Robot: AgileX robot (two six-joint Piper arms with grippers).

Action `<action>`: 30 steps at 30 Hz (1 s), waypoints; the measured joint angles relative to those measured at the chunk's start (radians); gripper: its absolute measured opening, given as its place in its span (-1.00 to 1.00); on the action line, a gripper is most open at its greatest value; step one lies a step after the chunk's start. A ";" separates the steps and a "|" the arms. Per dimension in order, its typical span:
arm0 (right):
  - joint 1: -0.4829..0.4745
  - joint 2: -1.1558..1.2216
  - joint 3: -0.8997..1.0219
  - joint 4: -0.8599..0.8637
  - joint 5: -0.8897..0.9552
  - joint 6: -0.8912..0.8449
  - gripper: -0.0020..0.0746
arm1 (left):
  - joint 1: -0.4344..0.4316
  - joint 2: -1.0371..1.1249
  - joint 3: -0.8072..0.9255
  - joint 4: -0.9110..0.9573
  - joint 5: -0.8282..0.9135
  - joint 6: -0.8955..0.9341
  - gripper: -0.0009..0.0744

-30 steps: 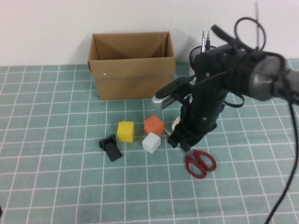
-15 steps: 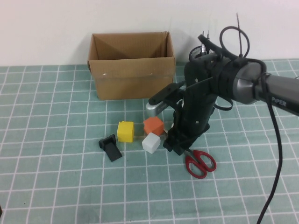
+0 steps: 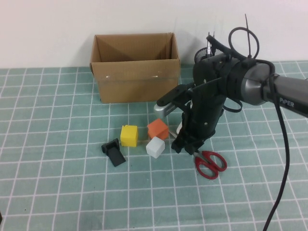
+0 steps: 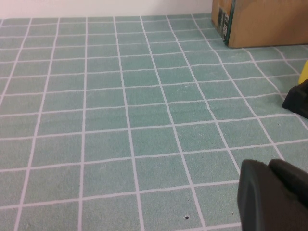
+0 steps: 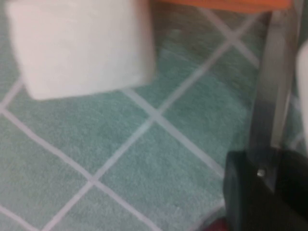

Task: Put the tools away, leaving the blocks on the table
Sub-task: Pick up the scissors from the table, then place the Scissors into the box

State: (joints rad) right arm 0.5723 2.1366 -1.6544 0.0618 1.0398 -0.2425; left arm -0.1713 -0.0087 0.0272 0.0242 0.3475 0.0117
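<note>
The teal tiled table (image 3: pixel 57 192) has a cardboard box (image 3: pixel 135 67) open at the back, and the right arm reaches down in front of it so the right gripper (image 3: pixel 186 146) sits low on the steel blades of the red-handled scissors (image 3: pixel 210 164), fingers pinched onto the blades by the look of the wrist view, handles lying flat on the tiles just beside it. The yellow block (image 3: pixel 129 135), orange block (image 3: pixel 158 129) and white block (image 3: pixel 155 147) sit clustered to its left, with a small black clip piece (image 3: pixel 113 152) beyond them. The left gripper (image 4: pixel 272 195) is clenched with nothing in it, held up over bare tiles, well off to the left.
</note>
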 joint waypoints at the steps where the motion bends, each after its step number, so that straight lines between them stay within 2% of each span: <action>1: -0.001 0.000 0.000 0.002 0.000 0.000 -0.76 | 0.000 0.000 0.000 0.000 0.000 0.000 -0.98; 10: 0.015 -0.117 0.004 -0.050 0.063 0.018 -0.79 | 0.000 0.000 0.000 0.000 0.000 0.000 -0.98; 17: 0.028 -0.226 -0.229 -0.140 -0.091 -0.045 -0.79 | 0.000 0.000 0.000 0.000 0.000 0.000 -0.98; 24: 0.028 -0.074 -0.467 -0.177 -0.304 -0.248 -0.80 | 0.000 0.000 0.000 0.000 0.000 0.000 -0.98; 30: 0.028 0.095 -0.577 -0.177 -0.449 -0.308 -0.80 | 0.000 0.000 0.000 0.000 0.000 0.000 -0.98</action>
State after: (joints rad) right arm 0.6001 2.2312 -2.2317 -0.1150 0.5908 -0.5510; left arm -0.1713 -0.0087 0.0272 0.0242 0.3475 0.0117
